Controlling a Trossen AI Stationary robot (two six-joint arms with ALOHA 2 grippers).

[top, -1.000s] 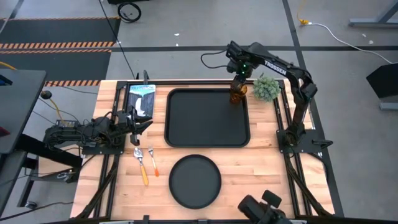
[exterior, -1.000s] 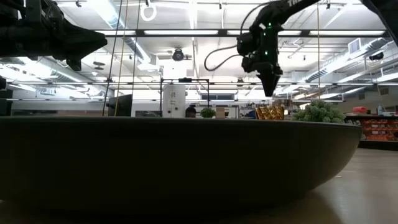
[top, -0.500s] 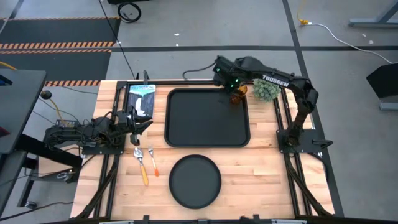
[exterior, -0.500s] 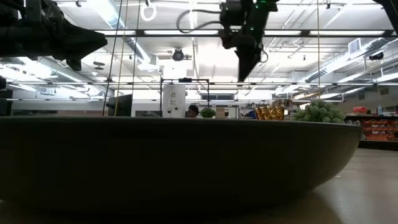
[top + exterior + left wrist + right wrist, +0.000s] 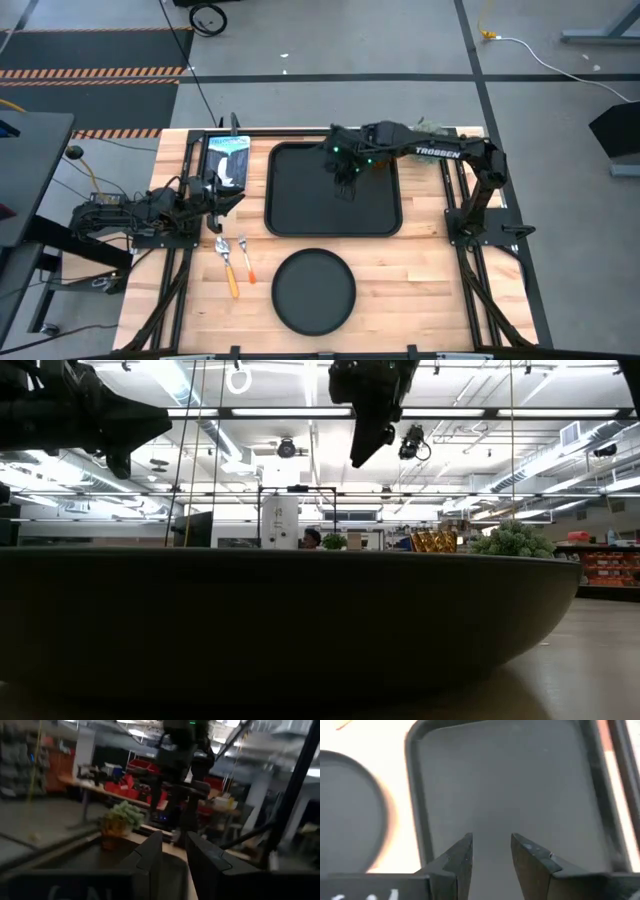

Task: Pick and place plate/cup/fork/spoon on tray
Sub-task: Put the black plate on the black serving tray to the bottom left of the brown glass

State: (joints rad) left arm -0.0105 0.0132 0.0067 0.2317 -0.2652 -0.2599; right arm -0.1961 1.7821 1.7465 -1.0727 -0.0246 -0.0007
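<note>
The black tray (image 5: 290, 210) lies in the table's middle. The amber cup (image 5: 434, 541) stands upright at the tray's far right corner; in the high view my right arm covers it. The round black plate (image 5: 313, 290) lies flat near the front edge. The spoon (image 5: 226, 262) and the fork (image 5: 245, 258), both orange-handled, lie side by side left of the plate. My right gripper (image 5: 345, 186) hangs open and empty above the tray's middle (image 5: 520, 785). My left gripper (image 5: 230, 196) waits open at the table's left, left of the tray.
A small green potted plant (image 5: 432, 126) stands just right of the tray's far right corner, beside the cup. A blue and white pack (image 5: 226, 160) lies at the far left. Bare wood (image 5: 420, 280) shows right of the plate.
My right gripper has gone up and away from the cup, toward the table's left and a little toward the near edge, and now hangs over the tray's middle. The cup has stayed upright at the tray's far right corner.
</note>
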